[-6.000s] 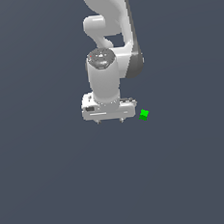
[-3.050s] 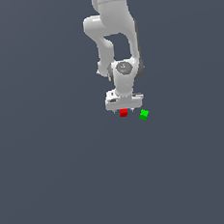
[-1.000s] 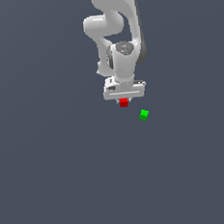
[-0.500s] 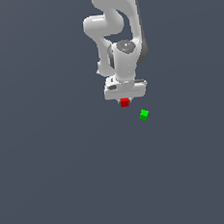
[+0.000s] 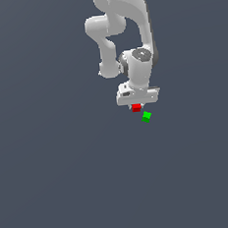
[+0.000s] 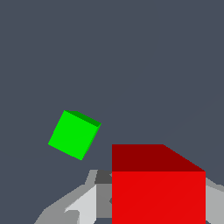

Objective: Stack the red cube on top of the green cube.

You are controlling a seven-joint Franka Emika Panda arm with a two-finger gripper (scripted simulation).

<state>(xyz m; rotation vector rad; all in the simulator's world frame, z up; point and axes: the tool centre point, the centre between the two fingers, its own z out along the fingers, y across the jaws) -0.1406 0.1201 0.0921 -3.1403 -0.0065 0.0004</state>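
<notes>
My white gripper (image 5: 136, 106) is shut on the red cube (image 5: 136, 107) and holds it lifted off the grey floor. The green cube (image 5: 146, 117) lies on the floor just below and to the exterior view's right of the red cube, turned at an angle, not touching it. In the wrist view the red cube (image 6: 158, 186) fills the space between my fingers (image 6: 83, 205), and the green cube (image 6: 73, 134) shows beside it, apart from it.
A plain dark grey floor (image 5: 58, 180) spreads in all directions. The white arm (image 5: 127, 30) rises above the gripper.
The gripper closed on the red cube, lifted it, and has now shifted toward the exterior view's right, closer to the green cube. The green cube has not moved.
</notes>
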